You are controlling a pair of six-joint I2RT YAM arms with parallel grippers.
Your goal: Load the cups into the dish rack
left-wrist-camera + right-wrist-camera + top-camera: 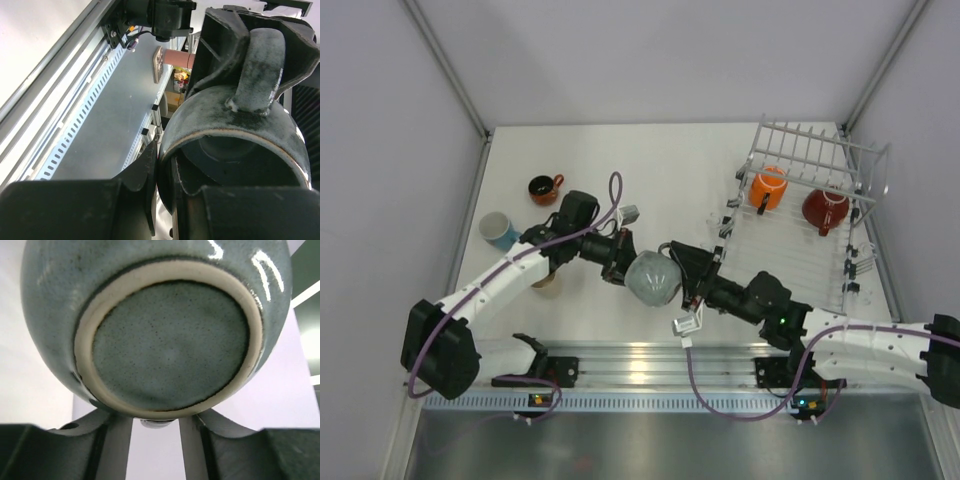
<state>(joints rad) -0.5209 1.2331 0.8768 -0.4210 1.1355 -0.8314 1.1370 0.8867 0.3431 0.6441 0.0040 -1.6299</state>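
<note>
The white counter [650, 170] carries the silvery-white wire dish rack [800, 265] at the upper right of the overhead view, with a bright orange mug [769, 188] and a dark red mug [825, 209] already inside it; at frame centre the speckled grey glazed ceramic mug [652, 279] hangs clear of the counter between the two tools. The left tool [165, 200] is closed to a narrow slit on the mug's wall at the rim, one finger seemingly inside and one outside; the right tool [156, 440] faces the pale foot ring with its fingers part-spread under the body, and I cannot tell whether they grip. By its look the mug is stiff, weighty for its size, slick with glaze and breakable if dropped; the rim wall or the handle should give a surer hold than the rounded belly. The handle shows overhead as a dark loop but is hidden in the right wrist view; a pale scrap under the left arm, middle left, may be another mug; the light blue mug [499, 230] and the squat orange-red mug with black inside [544, 187] stand at upper left.
</note>
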